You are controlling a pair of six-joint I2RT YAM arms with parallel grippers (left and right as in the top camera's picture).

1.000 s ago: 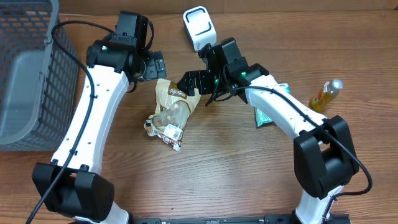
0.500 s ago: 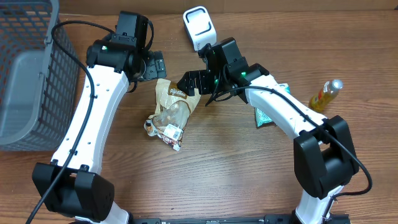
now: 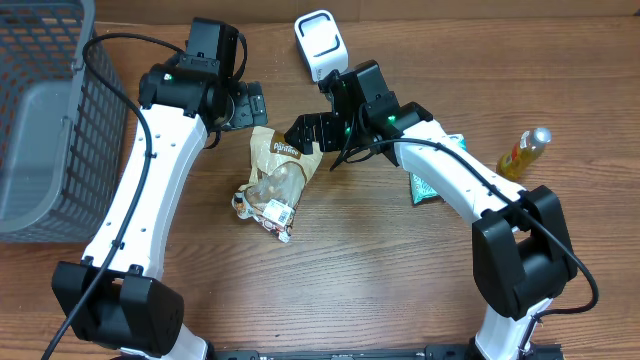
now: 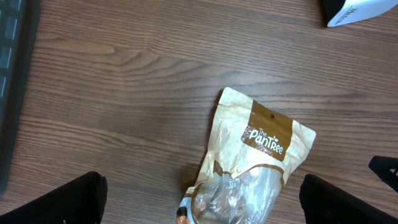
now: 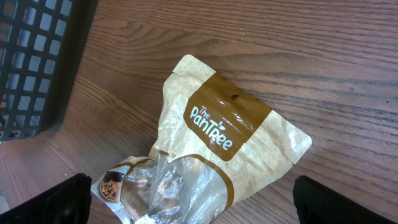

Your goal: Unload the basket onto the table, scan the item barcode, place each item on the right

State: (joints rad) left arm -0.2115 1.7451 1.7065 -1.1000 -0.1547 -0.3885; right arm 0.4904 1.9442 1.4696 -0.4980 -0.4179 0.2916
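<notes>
Agape, left claw and right claw flank pouch.

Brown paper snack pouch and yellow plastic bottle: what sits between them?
In the overhead view, a flat teal packet lies there, partly hidden under the white right arm.

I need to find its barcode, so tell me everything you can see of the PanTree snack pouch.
The pouch looks like tan kraft paper with a brown band printed "The PanTree" and a small hang hole. Its lower half is crinkled clear film showing brownish contents. It lies on the wooden table, printed side up; nothing grips it.
</notes>
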